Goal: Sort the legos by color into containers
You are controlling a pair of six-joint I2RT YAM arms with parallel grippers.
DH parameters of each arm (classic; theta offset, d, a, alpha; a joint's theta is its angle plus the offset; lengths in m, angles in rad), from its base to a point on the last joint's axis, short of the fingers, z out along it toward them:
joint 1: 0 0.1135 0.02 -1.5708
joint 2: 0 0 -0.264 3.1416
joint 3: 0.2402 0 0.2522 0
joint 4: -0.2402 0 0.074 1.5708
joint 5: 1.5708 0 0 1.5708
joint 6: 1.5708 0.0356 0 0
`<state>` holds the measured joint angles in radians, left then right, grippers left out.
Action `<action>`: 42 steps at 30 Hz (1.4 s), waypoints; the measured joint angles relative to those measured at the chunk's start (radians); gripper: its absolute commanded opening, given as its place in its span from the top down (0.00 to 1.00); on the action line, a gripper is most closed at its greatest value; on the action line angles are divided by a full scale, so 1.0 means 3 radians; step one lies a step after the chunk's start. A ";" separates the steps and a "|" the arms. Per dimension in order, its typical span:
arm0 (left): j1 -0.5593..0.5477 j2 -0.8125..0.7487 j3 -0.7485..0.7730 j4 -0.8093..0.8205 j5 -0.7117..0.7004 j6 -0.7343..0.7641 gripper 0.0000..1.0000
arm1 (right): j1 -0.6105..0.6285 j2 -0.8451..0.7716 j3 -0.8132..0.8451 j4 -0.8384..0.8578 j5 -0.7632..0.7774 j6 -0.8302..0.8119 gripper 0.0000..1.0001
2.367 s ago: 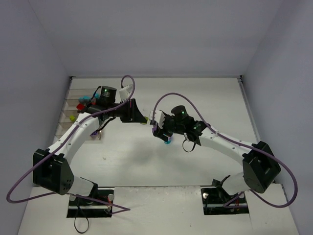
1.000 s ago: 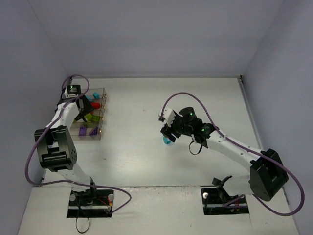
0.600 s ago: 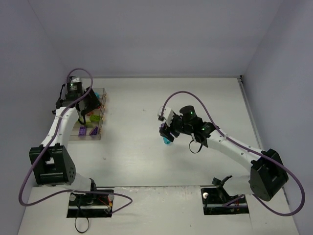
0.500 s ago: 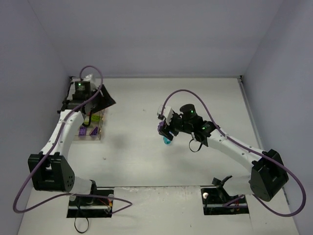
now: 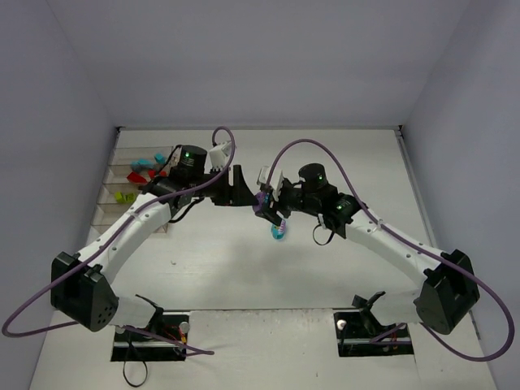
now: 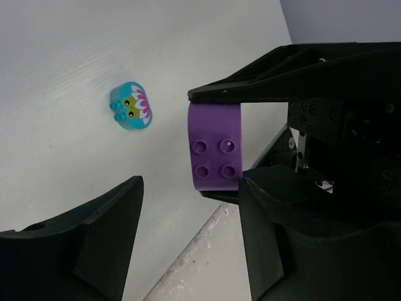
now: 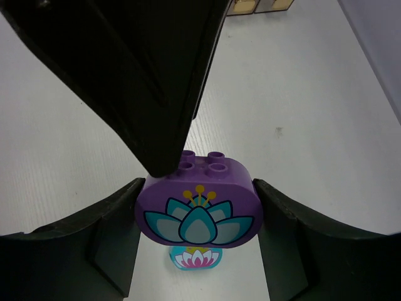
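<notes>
My right gripper [image 5: 266,210] is shut on a purple lego [image 7: 199,213] with a lotus print, held above the table's middle. It shows in the left wrist view as a studded purple lego [image 6: 215,147] between the right arm's black fingers [image 6: 294,63]. A cyan lego [image 5: 279,231] lies on the table just below it, also seen as the cyan lego [image 6: 131,106] and the cyan lego [image 7: 197,257]. My left gripper [image 5: 236,188] is open and empty, right against the purple lego; its finger [image 7: 144,75] overlaps the studs. The containers [image 5: 110,213] stand at the far left, holding red, cyan and green legos.
Purple cables loop over both arms. The white table meets grey walls at the back and sides. A seam in the table surface [image 6: 188,263] runs along its front.
The left arm has swung from the containers to the table's middle, up to the right gripper, and its jaws have widened. The right gripper kept the purple lego and rose.
</notes>
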<state>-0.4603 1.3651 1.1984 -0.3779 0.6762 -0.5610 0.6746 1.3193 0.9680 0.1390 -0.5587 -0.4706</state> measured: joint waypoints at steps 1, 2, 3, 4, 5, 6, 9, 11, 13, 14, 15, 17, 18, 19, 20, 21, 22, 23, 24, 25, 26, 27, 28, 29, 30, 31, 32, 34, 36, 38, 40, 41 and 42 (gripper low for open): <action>-0.0029 0.0001 0.0000 0.0018 0.0019 0.0001 0.44 | 0.0003 0.0000 0.0005 0.0001 -0.0009 -0.0001 0.91; -0.0061 0.0001 0.0000 0.0039 0.0036 0.0001 0.44 | 0.0004 0.0000 0.0006 0.0000 -0.0024 -0.0003 0.91; -0.0081 0.0001 0.0000 0.0062 0.0048 0.0001 0.44 | 0.0004 0.0000 0.0006 -0.0001 -0.0027 -0.0003 0.91; -0.0094 0.0005 0.0000 0.0081 0.0057 0.0001 0.44 | 0.0004 0.0001 0.0006 -0.0003 -0.0029 -0.0003 0.90; -0.0107 0.0009 0.0000 0.0102 0.0070 0.0000 0.44 | 0.0004 0.0001 0.0006 -0.0003 -0.0032 -0.0001 0.90; -0.0120 0.0018 0.0000 0.0123 0.0086 0.0000 0.44 | 0.0004 0.0000 0.0006 -0.0003 -0.0036 -0.0003 0.90; -0.0137 0.0050 0.0000 0.0181 0.0117 -0.0009 0.44 | 0.0004 0.0000 0.0006 -0.0003 -0.0038 -0.0001 0.90; -0.0148 0.0076 0.0000 0.0203 0.0122 -0.0013 0.44 | 0.0004 0.0000 0.0006 -0.0003 -0.0039 -0.0001 0.90; -0.0156 0.0113 0.0000 0.0217 0.0123 -0.0013 0.44 | 0.0004 0.0000 0.0006 -0.0003 -0.0041 -0.0001 0.90; -0.0169 0.0139 0.0000 0.0223 0.0121 -0.0013 0.45 | 0.0005 0.0001 0.0006 -0.0003 -0.0046 -0.0001 0.89; -0.0182 0.0164 0.0000 0.0226 0.0121 -0.0013 0.45 | 0.0005 0.0000 0.0006 -0.0003 -0.0051 -0.0001 0.89; -0.0217 0.0225 0.0000 0.0243 0.0120 -0.0020 0.52 | 0.0008 0.0001 0.0006 -0.0003 -0.0057 -0.0001 0.89; -0.0235 0.0254 0.0000 0.0262 0.0132 -0.0039 0.57 | 0.0009 0.0001 0.0005 -0.0009 -0.0056 -0.0005 0.89; -0.0245 0.0272 0.0000 0.0287 0.0144 -0.0065 0.69 | 0.0009 0.0003 0.0005 -0.0028 -0.0050 -0.0006 0.88; -0.0254 0.0282 0.0001 0.0308 0.0164 -0.0093 0.74 | 0.0010 0.0003 0.0005 -0.0045 -0.0042 -0.0009 0.87; -0.0273 0.0282 0.0004 0.0322 0.0156 -0.0116 0.79 | 0.0010 0.0004 0.0005 -0.0056 -0.0024 -0.0017 0.85; -0.0273 0.0282 0.0004 0.0326 0.0140 -0.0151 0.89 | 0.0008 0.0003 0.0005 -0.0056 -0.0006 -0.0028 0.85; -0.0273 0.0282 0.0005 0.0338 0.0137 -0.0165 0.94 | 0.0009 0.0003 0.0005 -0.0047 0.0003 -0.0027 0.83; -0.0273 0.0282 0.0005 0.0342 0.0135 -0.0174 0.98 | 0.0010 0.0003 0.0005 -0.0037 0.0011 -0.0024 0.75; -0.0273 0.0282 0.0005 0.0348 0.0121 -0.0178 1.00 | 0.0010 0.0003 0.0005 -0.0037 0.0018 -0.0023 0.71; -0.0275 0.0280 0.0005 0.0355 0.0103 -0.0181 1.00 | 0.0010 0.0003 0.0005 -0.0037 0.0034 -0.0015 0.66; -0.0275 0.0276 0.0005 0.0356 0.0078 -0.0187 1.00 | 0.0011 0.0003 0.0005 -0.0034 0.0046 -0.0009 0.53; -0.0277 0.0273 0.0004 0.0356 0.0057 -0.0191 1.00 | 0.0015 0.0004 0.0005 -0.0029 0.0065 0.0001 0.46; -0.0277 0.0262 0.0001 0.0356 0.0033 -0.0195 1.00 | 0.0022 0.0006 0.0005 -0.0025 0.0092 0.0018 0.36; -0.0280 0.0245 -0.0008 0.0354 -0.0001 -0.0202 1.00 | 0.0025 0.0010 0.0005 -0.0020 0.0111 0.0047 0.32; -0.0282 0.0225 -0.0022 0.0354 -0.0061 -0.0200 1.00 | 0.0025 0.0019 0.0005 -0.0003 0.0148 0.0093 0.29; -0.0277 0.0195 -0.0047 0.0352 -0.0156 -0.0200 1.00 | 0.0034 0.0025 0.0005 -0.0008 0.0195 0.0128 0.25; -0.0217 0.0132 -0.0127 0.0355 -0.0314 -0.0219 1.00 | 0.0042 0.0041 0.0005 -0.0018 0.0298 0.0235 0.20; -0.0102 0.0062 -0.0243 0.0354 -0.0473 -0.0275 1.00 | 0.0042 0.0046 0.0005 -0.0033 0.0448 0.0366 0.00; 0.0069 -0.0005 -0.0366 0.0342 -0.0636 -0.0361 1.00 | 0.0041 0.0046 0.0004 -0.0037 0.0613 0.0481 0.00; 0.0267 -0.0098 -0.0493 0.0309 -0.0799 -0.0463 1.00 | 0.0037 0.0046 -0.0001 -0.0039 0.0805 0.0640 0.00; 0.0408 -0.0158 -0.0549 0.0284 -0.0896 -0.0535 1.00 | 0.0031 0.0046 -0.0010 -0.0039 0.0896 0.0736 0.00; 0.0518 -0.0217 -0.0595 0.0253 -0.1001 -0.0598 1.00 | 0.0023 0.0038 -0.0027 -0.0039 0.0991 0.0833 0.00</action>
<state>-0.3050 1.2999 1.0199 -0.3019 0.3759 -0.7403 0.6815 1.3308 0.9600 0.1272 -0.2615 -0.2207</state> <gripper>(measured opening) 0.311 0.999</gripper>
